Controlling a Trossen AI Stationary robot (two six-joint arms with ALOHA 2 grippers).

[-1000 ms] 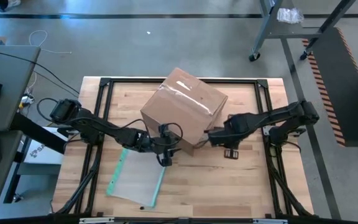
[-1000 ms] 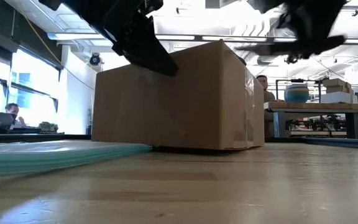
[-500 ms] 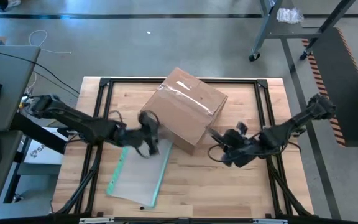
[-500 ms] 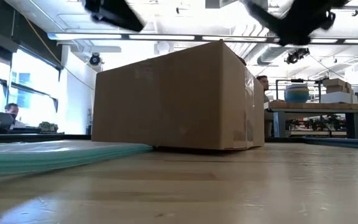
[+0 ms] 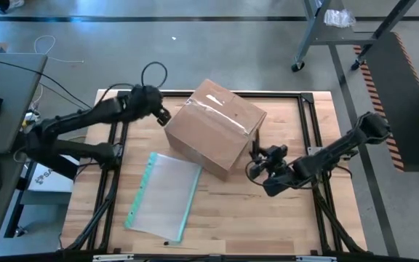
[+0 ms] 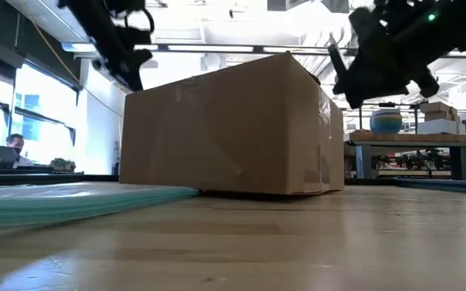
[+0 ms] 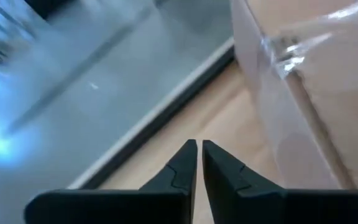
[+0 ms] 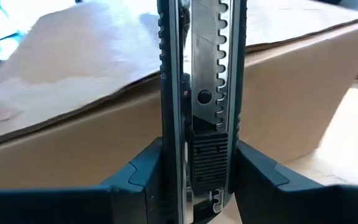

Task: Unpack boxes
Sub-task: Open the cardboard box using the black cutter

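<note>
From above, a wooden bench (image 5: 217,218) carries a taped cardboard box (image 5: 214,127) at its middle. Left gripper (image 5: 164,116), jaws shut and empty, hovers at the box's corner.

Right wrist view: right gripper (image 8: 197,168) clamps a utility knife (image 8: 202,93) facing the box. It looks stiff, light; the taped seam is the place to cut.

A plain brown cardboard box (image 5: 215,127) sits closed on the wooden desk (image 5: 268,211), turned at an angle toward the far side, clear tape (image 5: 217,101) running along its top seam.
</note>
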